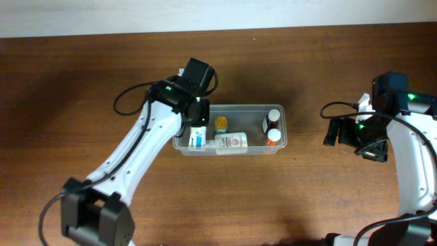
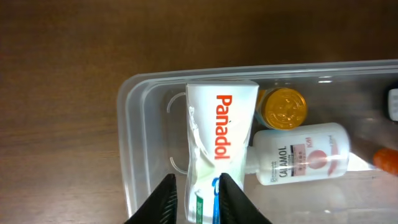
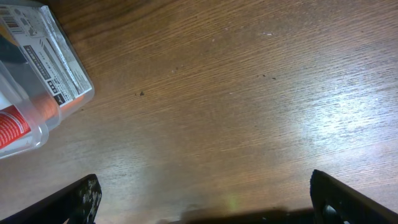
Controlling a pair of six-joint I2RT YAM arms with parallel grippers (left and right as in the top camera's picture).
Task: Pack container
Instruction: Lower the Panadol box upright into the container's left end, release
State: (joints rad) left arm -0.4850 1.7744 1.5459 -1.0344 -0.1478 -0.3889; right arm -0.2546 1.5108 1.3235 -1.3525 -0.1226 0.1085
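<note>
Desk: brown wood-grain desk (image 1: 82, 68) is filling every view, and a pale strip (image 1: 205, 15) is running along its far edge in the overhead view.
Container: clear container (image 1: 239, 106) is sitting near the desk's middle with its long sides running left to right, its thick rim and rounded corners showing all round.
Left tool: left tool (image 2: 199, 202) is hovering above the container's left end, its fingers (image 2: 165, 199) over the Panadol box (image 2: 217, 143) and holding nothing.
Panadol box: the box is lying lengthwise across the container's left end. A narrow strip of bare floor is showing between it and the left wall. Its far edge is sitting close to the far wall, but whether they are touching cannot be told.
Neighbours: a yellow-capped bottle (image 2: 283, 107) is standing just right of the box, and a white bottle (image 2: 305, 155) is lying on its side with its cap end against the box.
Right end: a dark bottle (image 1: 271, 121) with a white cap and a white-capped orange bottle (image 1: 273, 137) are occupying the container's right end.
Right tool: right tool (image 3: 205, 205) is hovering over the wood with its fingers spread wide, gripping nothing.
Open room: bare wood is lying between the container's right corner and the right tool, and more is stretching to the container's left and near side.
</note>
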